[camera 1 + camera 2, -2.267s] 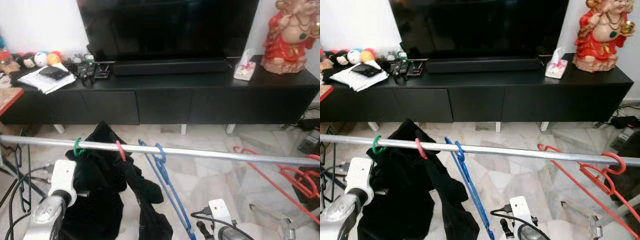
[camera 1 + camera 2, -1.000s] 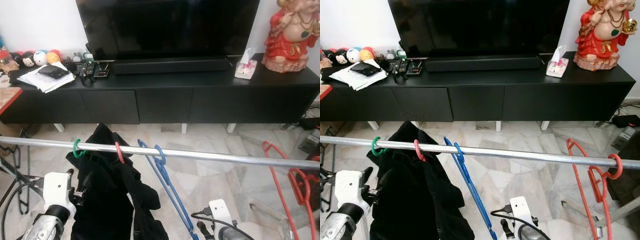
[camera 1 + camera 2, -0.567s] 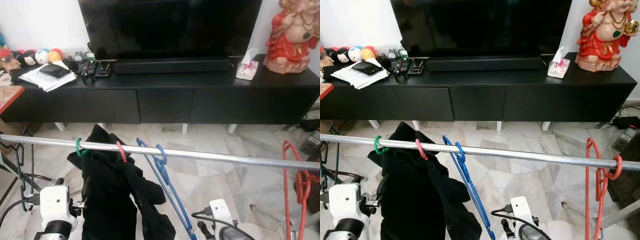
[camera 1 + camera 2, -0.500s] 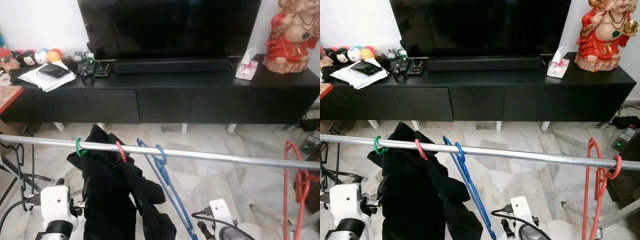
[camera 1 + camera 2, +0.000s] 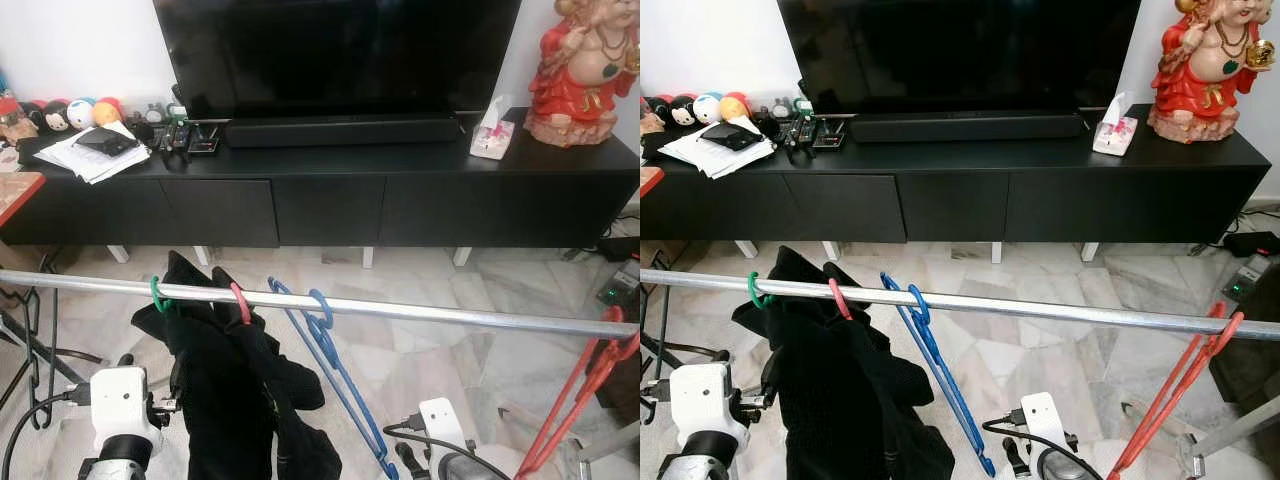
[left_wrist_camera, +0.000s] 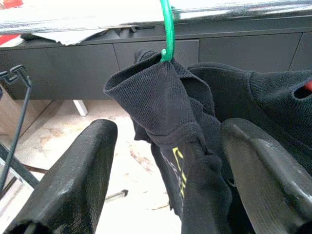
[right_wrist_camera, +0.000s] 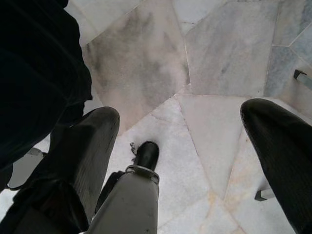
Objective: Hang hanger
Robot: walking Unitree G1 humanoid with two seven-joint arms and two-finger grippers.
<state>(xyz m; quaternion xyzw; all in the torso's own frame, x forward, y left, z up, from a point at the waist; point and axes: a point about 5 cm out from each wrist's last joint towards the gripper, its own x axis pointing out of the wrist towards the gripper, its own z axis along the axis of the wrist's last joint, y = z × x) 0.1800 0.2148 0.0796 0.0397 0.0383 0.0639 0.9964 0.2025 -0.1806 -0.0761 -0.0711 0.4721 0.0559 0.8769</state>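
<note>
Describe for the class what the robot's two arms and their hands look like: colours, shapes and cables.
Each arm ends in a white boxy wrist block on a silver limb, with black cables at it. The left hand and right hand each have two long, broad, rounded black fingers with a matte surface.

Bare rail [image 5: 460, 316] between blue hanger [image 5: 330, 370], red hanger [image 5: 575, 395]

I see a silver rail [image 5: 420, 312] running across in front of me, carrying everything here. On it hang a green hook [image 5: 156, 295] and a pink hook [image 5: 240, 301], both with black garments [image 5: 225, 400], then a blue hanger [image 5: 330, 372] just beside them. Well apart, at the rail's right end, a red hanger [image 5: 572, 398] hangs tilted. Below lies a marble floor [image 5: 430, 355].
</note>
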